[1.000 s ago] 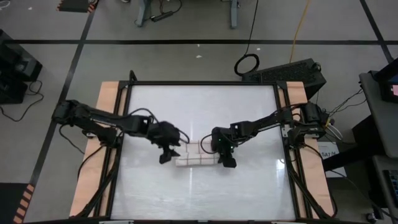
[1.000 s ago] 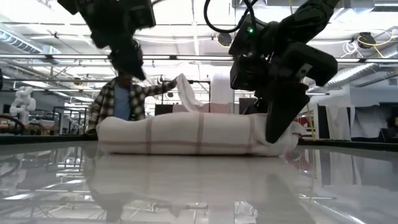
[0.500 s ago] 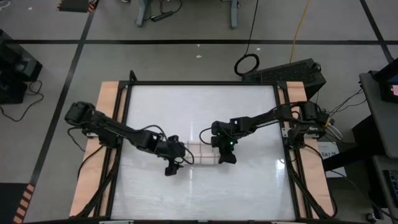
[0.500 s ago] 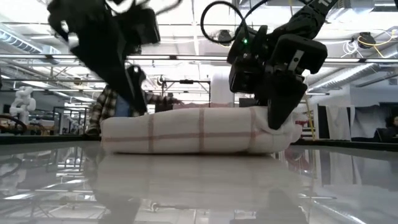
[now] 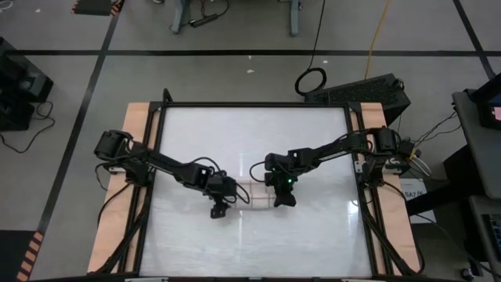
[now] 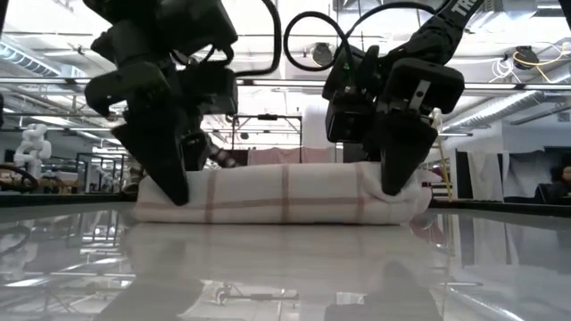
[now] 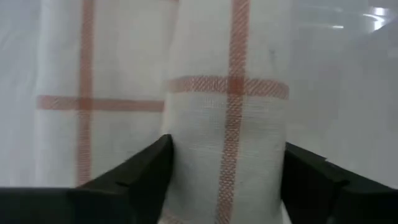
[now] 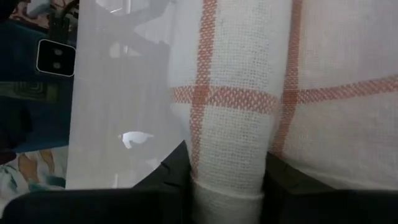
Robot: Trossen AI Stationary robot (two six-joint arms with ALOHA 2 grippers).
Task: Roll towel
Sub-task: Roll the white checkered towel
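High view: the left tool [image 5: 218,208] and right tool [image 5: 282,199] stand at opposite ends of the towel [image 5: 250,193], near mid-tabletop [image 5: 250,141], so the roll stays even across its width.

Low view: the towel [image 6: 284,194] lies as a low roll between the 2 tools, each reaching down over 1 end.

Left wrist view: spread fingers [image 7: 143,171] straddle the rolled layer, touching both flanks.

Right wrist view: fingers [image 8: 177,165] pinch the roll's end, holding it tight.
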